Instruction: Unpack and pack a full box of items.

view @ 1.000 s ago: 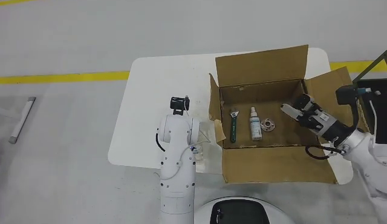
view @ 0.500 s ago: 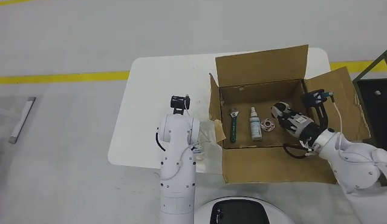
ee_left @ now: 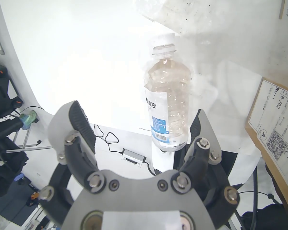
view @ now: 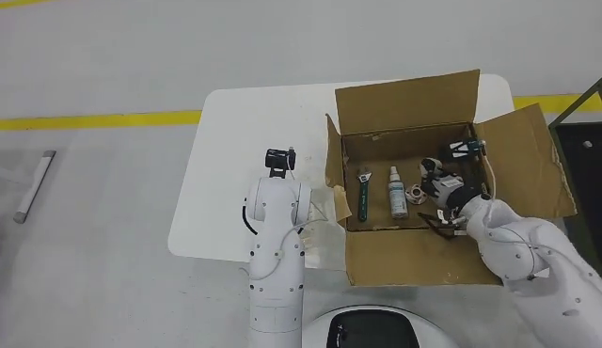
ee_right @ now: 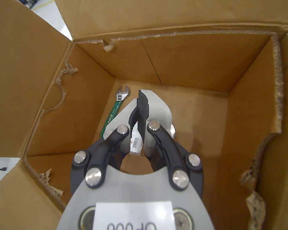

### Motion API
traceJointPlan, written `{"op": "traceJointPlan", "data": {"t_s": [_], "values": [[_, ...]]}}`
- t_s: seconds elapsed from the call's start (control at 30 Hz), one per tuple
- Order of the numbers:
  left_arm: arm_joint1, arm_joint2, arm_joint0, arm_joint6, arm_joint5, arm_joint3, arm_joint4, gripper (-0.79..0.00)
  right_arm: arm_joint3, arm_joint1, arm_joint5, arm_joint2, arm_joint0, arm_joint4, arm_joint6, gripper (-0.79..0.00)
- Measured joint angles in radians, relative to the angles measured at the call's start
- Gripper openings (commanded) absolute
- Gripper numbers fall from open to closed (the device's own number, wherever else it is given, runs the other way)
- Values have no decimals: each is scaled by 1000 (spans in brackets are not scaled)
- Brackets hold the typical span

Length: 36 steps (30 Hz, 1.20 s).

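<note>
The cardboard box stands on the right half of the desk, reaching toward its right edge. All four flaps are folded outward, which leaves the opening free for access from above. Three items lie in a row on the box floor: a green wrench nearest the left wall, a small spray bottle beside it, and a round metal fitting just beside the bottle. The right claw is lowered inside the box next to the fitting. In the right wrist view its pads are pressed together with nothing visible between the tips; the labelled white surface seen through the gap lower down appears to be the spray bottle lying beyond it. This position suggests that the arm is lined up over the row but has not secured an item. The left claw is over the desk near the edge closest to the robot, at the box's left side. Its fingers are spread wide around nothing, with a water bottle lying beyond them. The bottle lies on the desk surface, so it probably counts as unpacked. A crumpled clear plastic bag lies on the desk beyond it.
</note>
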Motion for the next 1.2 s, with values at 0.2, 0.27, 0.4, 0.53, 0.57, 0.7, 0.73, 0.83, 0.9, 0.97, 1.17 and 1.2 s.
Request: {"op": "traceJointPlan", "data": {"t_s": [0.2, 0.27, 0.4, 0.53, 0.57, 0.7, 0.73, 0.83, 0.9, 0.97, 1.17, 1.2], "values": [[0, 0, 0, 0, 0, 0, 0, 0, 116, -22, 107, -151, 139, -153, 113, -785], [0, 0, 0, 0, 0, 0, 0, 0, 160, -30, 122, -198, 191, -188, 162, -785], [0, 0, 0, 0, 0, 0, 0, 0, 230, -46, 124, -256, 270, -207, 227, -785], [0, 0, 0, 0, 0, 0, 0, 0, 254, -56, 132, -273, 301, -201, 237, -416], [0, 0, 0, 0, 0, 0, 0, 0, 256, -56, 133, -272, 303, -200, 240, -142], [0, 0, 0, 0, 0, 0, 0, 0, 257, -56, 133, -272, 302, -200, 241, -142], [0, 0, 0, 0, 0, 0, 0, 0, 257, -56, 133, -272, 302, -200, 241, -142], [0, 0, 0, 0, 0, 0, 0, 0, 256, -56, 133, -272, 302, -200, 240, -142], [0, 0, 0, 0, 0, 0, 0, 0, 256, -56, 133, -272, 302, -200, 240, -142], [0, 0, 0, 0, 0, 0, 0, 0, 256, -56, 133, -272, 302, -200, 240, -142], [0, 0, 0, 0, 0, 0, 0, 0, 258, -56, 122, -273, 295, -207, 230, 0], [0, 0, 0, 0, 0, 0, 0, 0, 258, -57, 118, -272, 291, -209, 228, 0]]}}
